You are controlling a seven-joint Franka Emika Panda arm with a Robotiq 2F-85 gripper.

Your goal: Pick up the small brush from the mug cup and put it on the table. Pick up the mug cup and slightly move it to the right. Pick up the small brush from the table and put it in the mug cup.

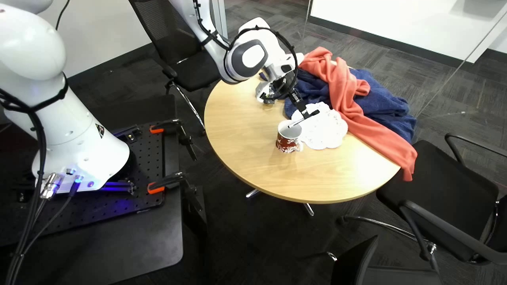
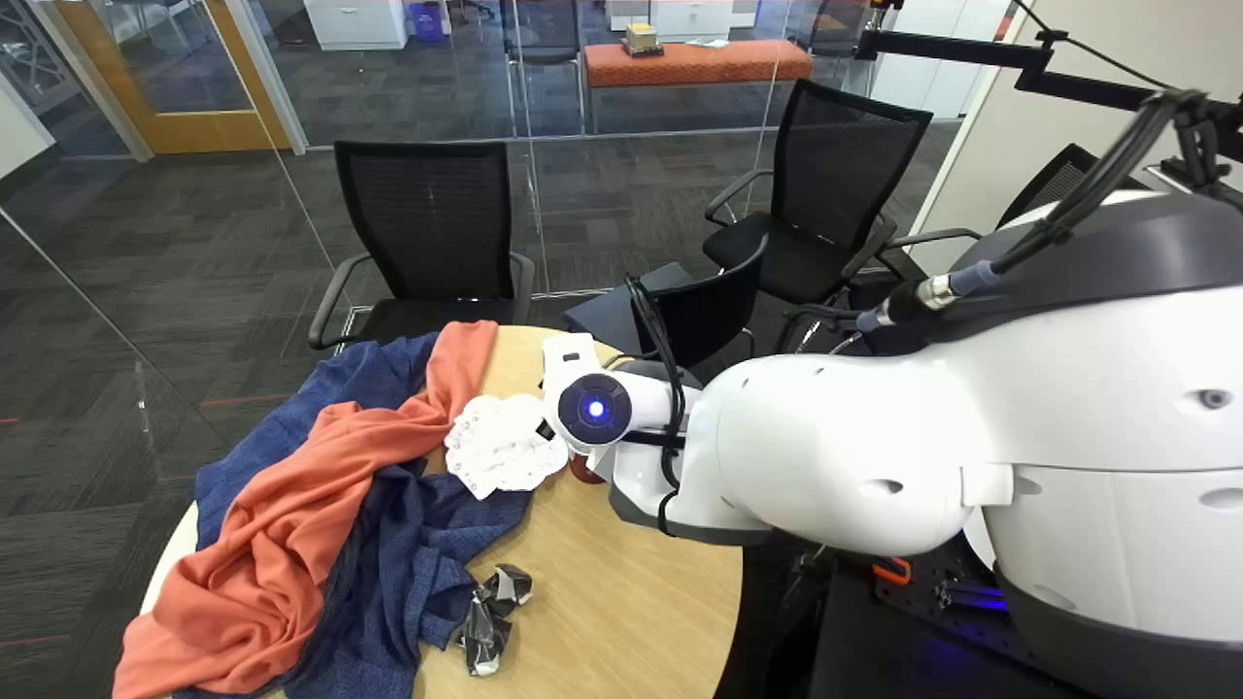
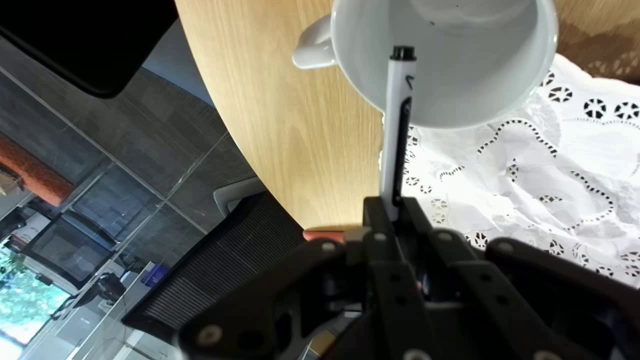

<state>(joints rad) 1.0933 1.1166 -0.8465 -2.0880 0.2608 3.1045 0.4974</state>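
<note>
The small brush is a slim white stick with a black tip; it shows in the wrist view [image 3: 397, 125] and in an exterior view [image 1: 295, 123]. My gripper [image 3: 392, 210] is shut on one end of it; the fingers also show in an exterior view [image 1: 308, 114]. The brush slants, and its free end overlaps the mug's opening; I cannot tell whether it is below the rim. The dark red mug cup [image 1: 288, 143] stands upright on the round table [image 1: 245, 130], its pale inside facing the wrist camera [image 3: 450, 75]. The arm mostly hides the mug [image 2: 583, 470] in an exterior view.
A white lace doily [image 1: 326, 128] lies beside the mug. Blue cloth [image 1: 380, 103] and an orange cloth [image 1: 348, 91] cover the table's far side. A crumpled black and silver object [image 2: 488, 621] lies near the cloths. Black chairs [image 1: 439, 190] stand around the table.
</note>
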